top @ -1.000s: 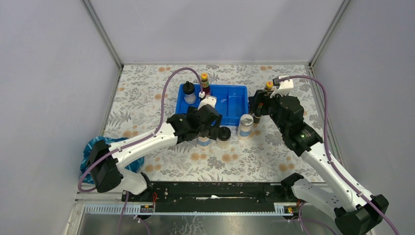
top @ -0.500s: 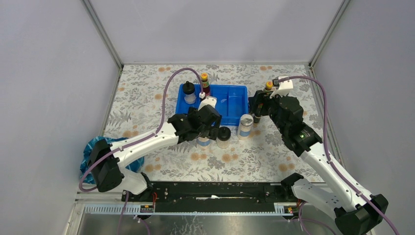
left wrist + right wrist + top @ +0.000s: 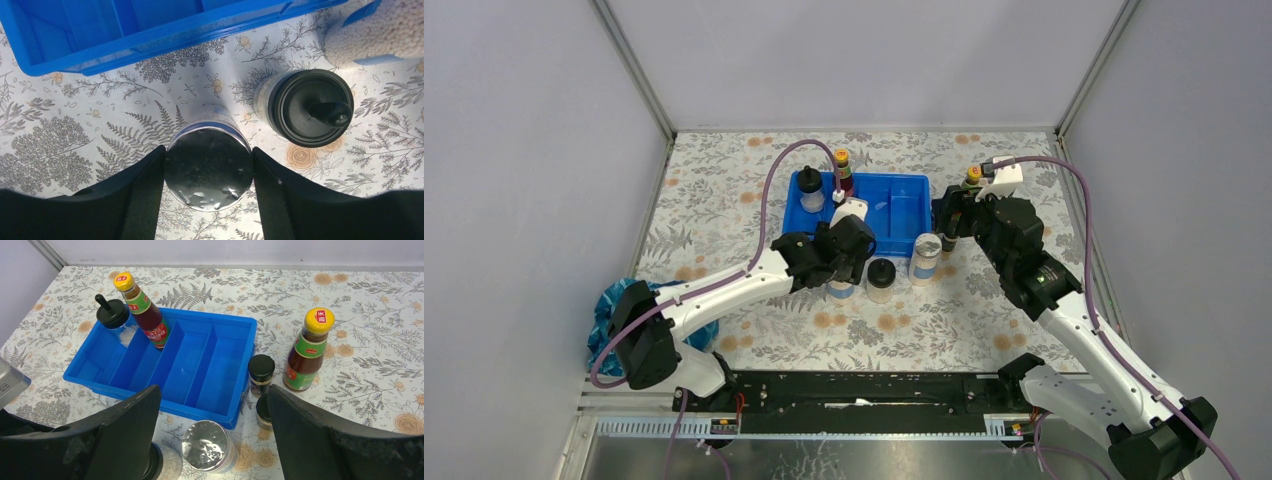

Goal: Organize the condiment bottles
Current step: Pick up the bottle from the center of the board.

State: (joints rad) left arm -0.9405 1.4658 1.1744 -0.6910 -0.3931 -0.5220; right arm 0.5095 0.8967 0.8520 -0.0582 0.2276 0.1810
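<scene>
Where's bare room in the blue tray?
In the blue tray, the two right compartments are bare, beside the one holding a sauce bottle. Crowded: outside its near right corner, a silver-lidded jar, two tiny bottles and another sauce bottle.

A blue tray (image 3: 906, 208) sits on a floral tablecloth (image 3: 724, 210), with a crumpled blue bag (image 3: 607, 300) nearby.
</scene>
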